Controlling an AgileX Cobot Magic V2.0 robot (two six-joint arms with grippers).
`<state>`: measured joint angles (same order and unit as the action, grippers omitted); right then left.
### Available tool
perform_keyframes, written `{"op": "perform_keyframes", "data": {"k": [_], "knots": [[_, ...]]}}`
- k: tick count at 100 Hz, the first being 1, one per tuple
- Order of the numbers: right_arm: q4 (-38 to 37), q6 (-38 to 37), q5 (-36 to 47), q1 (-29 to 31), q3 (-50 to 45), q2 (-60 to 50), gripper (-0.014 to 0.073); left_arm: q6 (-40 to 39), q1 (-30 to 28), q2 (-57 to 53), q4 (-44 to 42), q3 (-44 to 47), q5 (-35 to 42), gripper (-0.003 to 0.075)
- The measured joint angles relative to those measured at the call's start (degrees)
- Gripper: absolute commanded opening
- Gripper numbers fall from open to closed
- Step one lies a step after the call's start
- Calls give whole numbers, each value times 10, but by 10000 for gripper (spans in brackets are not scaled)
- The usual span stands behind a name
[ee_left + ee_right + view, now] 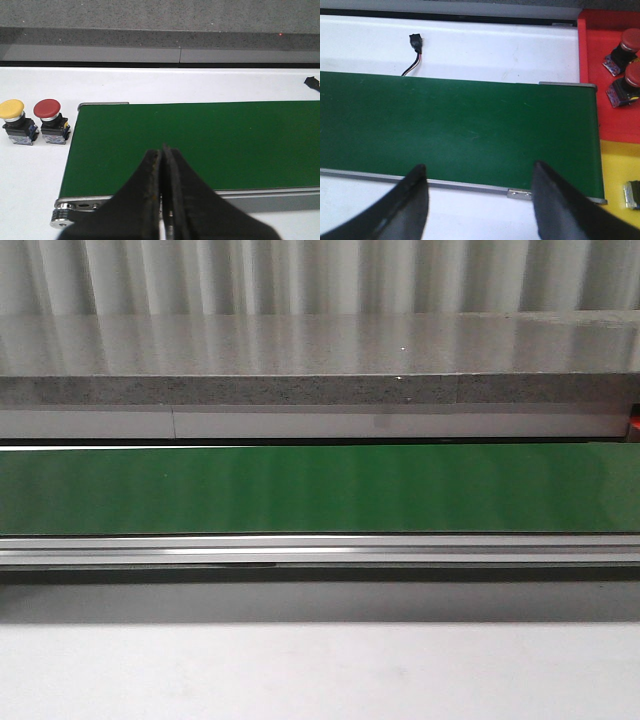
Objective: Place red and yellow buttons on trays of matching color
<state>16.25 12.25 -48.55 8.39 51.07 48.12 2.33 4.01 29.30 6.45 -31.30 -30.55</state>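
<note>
In the left wrist view a yellow button (pixel 15 121) and a red button (pixel 51 120) stand side by side on the white table, just off the end of the green belt (pixel 200 145). My left gripper (pixel 161 149) is shut and empty above the belt's near edge. In the right wrist view the red tray (pixel 605 75) holds two red buttons (pixel 626 46) (pixel 628 85). The yellow tray (pixel 620 170) beside it holds a button base (pixel 633 194), cut off by the picture's edge. My right gripper (pixel 480 172) is open and empty over the belt's near rail.
The front view shows only the green belt (pixel 320 488), its aluminium rail (pixel 320 550) and a grey stone ledge (pixel 320 360) behind. A small black connector with wires (pixel 414 47) lies on the white table beyond the belt.
</note>
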Motion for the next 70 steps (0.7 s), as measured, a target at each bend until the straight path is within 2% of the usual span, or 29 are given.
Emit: {"op": "perform_keyframes", "data": {"k": [8, 19, 60, 66, 70], "knots": [[0, 1, -1, 0, -15, -27, 87, 0, 0, 0, 0, 0, 0, -20], [0, 1, -1, 0, -24, -52, -75, 0, 0, 0, 0, 0, 0, -20], [0, 2, -3, 0, -25, -62, -67, 0, 0, 0, 0, 0, 0, -19], [0, 2, -4, 0, -25, -62, -67, 0, 0, 0, 0, 0, 0, -8], [0, 2, -4, 0, -25, -62, -67, 0, 0, 0, 0, 0, 0, 28]]}}
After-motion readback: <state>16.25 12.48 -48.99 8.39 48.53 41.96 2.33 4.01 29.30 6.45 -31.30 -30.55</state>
